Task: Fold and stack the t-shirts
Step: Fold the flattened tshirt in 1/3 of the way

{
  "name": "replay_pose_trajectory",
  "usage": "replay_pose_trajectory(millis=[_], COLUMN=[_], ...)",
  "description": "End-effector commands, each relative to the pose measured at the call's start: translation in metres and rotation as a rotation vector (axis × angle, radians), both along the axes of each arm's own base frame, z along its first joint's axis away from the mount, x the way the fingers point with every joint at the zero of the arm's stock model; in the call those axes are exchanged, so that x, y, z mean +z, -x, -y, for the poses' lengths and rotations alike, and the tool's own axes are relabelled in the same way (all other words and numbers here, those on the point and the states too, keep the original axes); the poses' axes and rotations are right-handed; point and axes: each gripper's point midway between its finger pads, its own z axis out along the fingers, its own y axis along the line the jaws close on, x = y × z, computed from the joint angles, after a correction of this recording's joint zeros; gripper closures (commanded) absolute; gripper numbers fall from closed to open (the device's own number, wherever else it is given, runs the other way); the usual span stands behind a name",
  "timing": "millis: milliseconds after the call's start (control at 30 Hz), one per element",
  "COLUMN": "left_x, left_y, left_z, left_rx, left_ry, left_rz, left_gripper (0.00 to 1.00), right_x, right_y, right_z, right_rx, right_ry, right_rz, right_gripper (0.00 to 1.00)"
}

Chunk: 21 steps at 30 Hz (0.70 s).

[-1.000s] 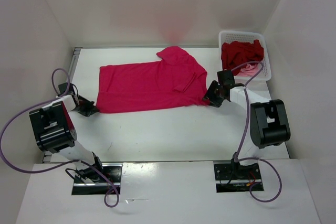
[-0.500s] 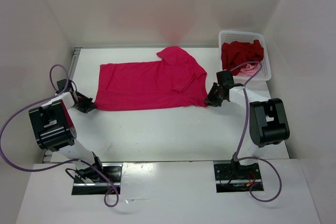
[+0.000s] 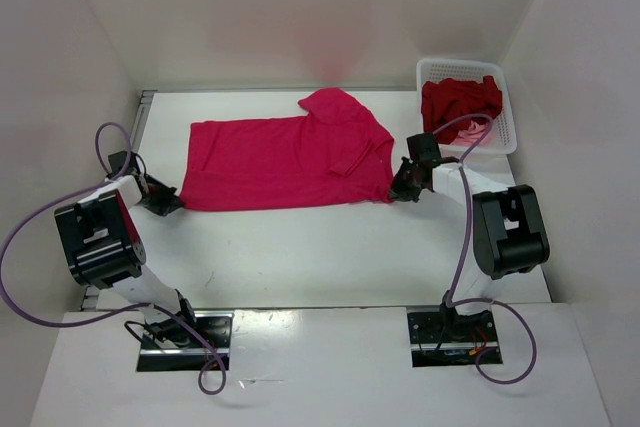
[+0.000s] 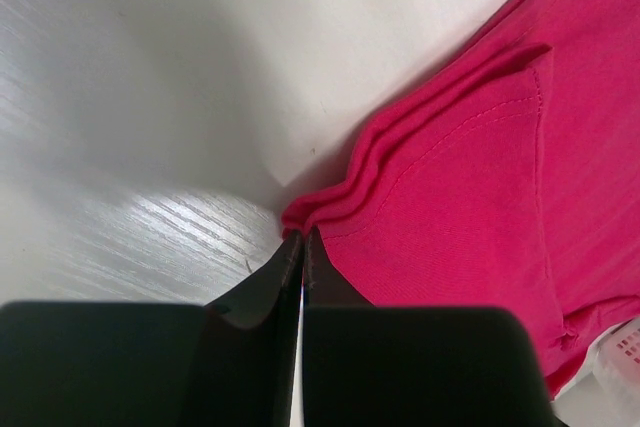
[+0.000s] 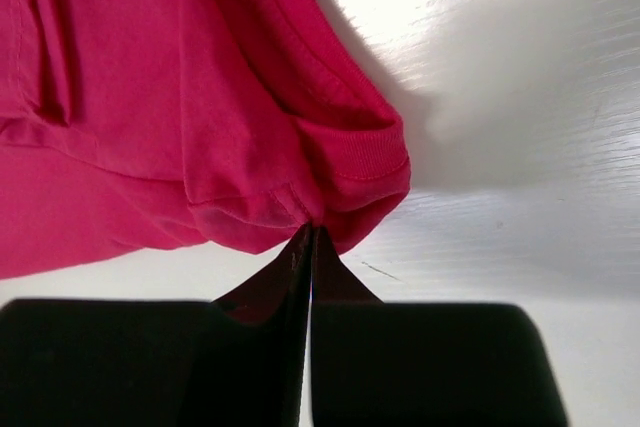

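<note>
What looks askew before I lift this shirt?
The magenta shirt is not flat. Its right end is rumpled, with a sleeve lying folded over the body and a lobe poking toward the far wall. The left tool and right tool each pinch a near corner.

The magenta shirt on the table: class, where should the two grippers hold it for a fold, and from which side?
By its two near corners, each approached low from the outer end. The magenta shirt is rumpled at its right end but has a straight near edge, so those corners should lift it evenly. The left gripper and right gripper are shut on them.
</note>
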Motion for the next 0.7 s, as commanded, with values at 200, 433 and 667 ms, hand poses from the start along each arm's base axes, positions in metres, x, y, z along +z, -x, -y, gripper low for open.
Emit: replay_pose_trajectory(millis=[200,433,667], left_x=[0.007,0.012,0.028], left_y=[-0.012,-0.010,-0.005], left_z=[-0.020,-0.021,-0.023], left_rx=[0.026,0.021,0.015], left_ry=[-0.044,-0.057,-0.090], left_rz=[0.015,0.011,0.020], left_gripper=[1.00,1.00,1.00], right_x=[0.026,0.027,0.042], right_y=[-0.017,-0.019,-0.015], right_z=[0.050,0.073,0.066], right_rx=[-0.093,-0.120,-0.079], right_ry=[0.150,0.194,0.216], right_rz=[0.061,0.056,0.086], right_gripper=[1.00,1.00,1.00])
